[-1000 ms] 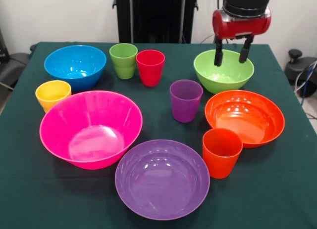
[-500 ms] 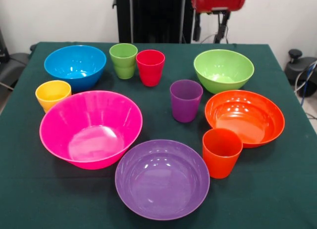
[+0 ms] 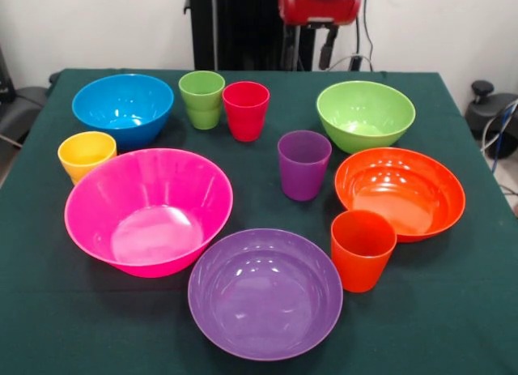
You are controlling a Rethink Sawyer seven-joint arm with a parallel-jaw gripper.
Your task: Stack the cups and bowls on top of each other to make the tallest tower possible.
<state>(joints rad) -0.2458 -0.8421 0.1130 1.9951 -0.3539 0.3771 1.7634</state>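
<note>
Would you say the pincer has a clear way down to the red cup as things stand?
Probably yes. The pincer hangs open above the table's far edge, and the red cup stands upright with nothing over it. The green cup stands close beside it, so one side is tight.

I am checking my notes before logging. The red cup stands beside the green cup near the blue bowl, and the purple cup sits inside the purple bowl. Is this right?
Not quite. In the front view the purple cup stands on the table, apart from the purple bowl, which is empty. The red cup is indeed beside the green cup, near the blue bowl.
</note>
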